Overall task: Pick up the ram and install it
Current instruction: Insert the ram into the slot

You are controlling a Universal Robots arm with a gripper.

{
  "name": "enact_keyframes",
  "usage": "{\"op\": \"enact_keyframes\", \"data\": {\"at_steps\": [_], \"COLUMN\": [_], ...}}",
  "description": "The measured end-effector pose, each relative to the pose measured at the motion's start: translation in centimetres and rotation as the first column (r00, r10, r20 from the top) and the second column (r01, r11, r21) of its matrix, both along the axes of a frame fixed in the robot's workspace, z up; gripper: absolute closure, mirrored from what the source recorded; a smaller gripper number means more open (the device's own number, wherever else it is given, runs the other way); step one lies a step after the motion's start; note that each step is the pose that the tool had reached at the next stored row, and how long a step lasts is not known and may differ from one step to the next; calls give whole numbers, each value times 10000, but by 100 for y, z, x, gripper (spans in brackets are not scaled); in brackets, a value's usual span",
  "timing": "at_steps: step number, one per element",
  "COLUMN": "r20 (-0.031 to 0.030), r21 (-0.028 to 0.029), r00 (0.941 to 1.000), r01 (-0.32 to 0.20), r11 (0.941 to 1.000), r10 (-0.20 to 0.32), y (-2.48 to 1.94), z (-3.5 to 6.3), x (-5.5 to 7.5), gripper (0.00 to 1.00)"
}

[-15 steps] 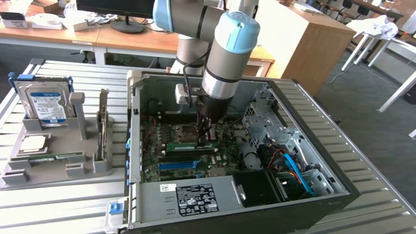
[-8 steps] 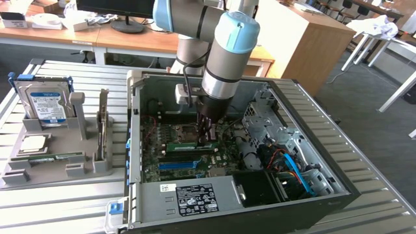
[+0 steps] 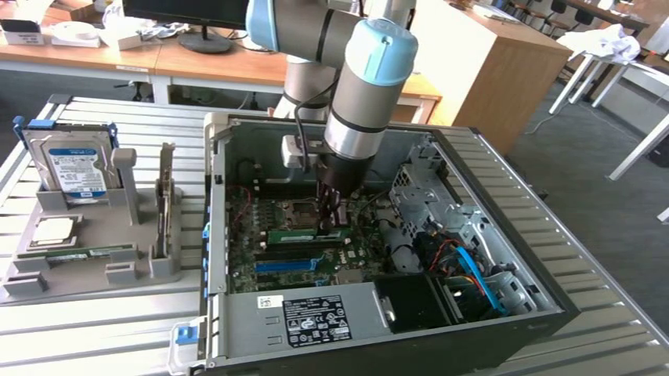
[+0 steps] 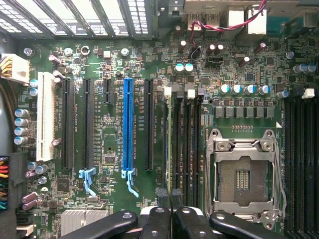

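The ram is a slim green stick standing on edge in a memory slot of the motherboard, inside the open computer case. My gripper reaches straight down into the case and is shut on the ram's upper edge. In the wrist view the ram runs edge-on as a thin green line between black slots, beside the CPU socket. The gripper pinches it near the middle with the black fingertips close together.
A blue slot and a white slot lie further along the board. Outside the case, a grey holder carries a hard drive, an upright expansion card and another green stick. Cables crowd the case's right side.
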State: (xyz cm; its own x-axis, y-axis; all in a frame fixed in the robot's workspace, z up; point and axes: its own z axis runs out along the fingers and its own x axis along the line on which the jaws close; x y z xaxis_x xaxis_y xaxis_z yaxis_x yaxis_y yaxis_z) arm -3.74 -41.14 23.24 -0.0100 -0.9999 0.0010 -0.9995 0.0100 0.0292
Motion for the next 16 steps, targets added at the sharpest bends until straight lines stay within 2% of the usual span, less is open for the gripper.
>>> {"op": "enact_keyframes", "data": {"at_steps": [16], "r20": [0], "r21": [1], "r00": [10000], "r01": [-43], "r11": [10000], "r10": [43], "y": [-10], "z": [0], "x": [-2], "gripper": [88]}}
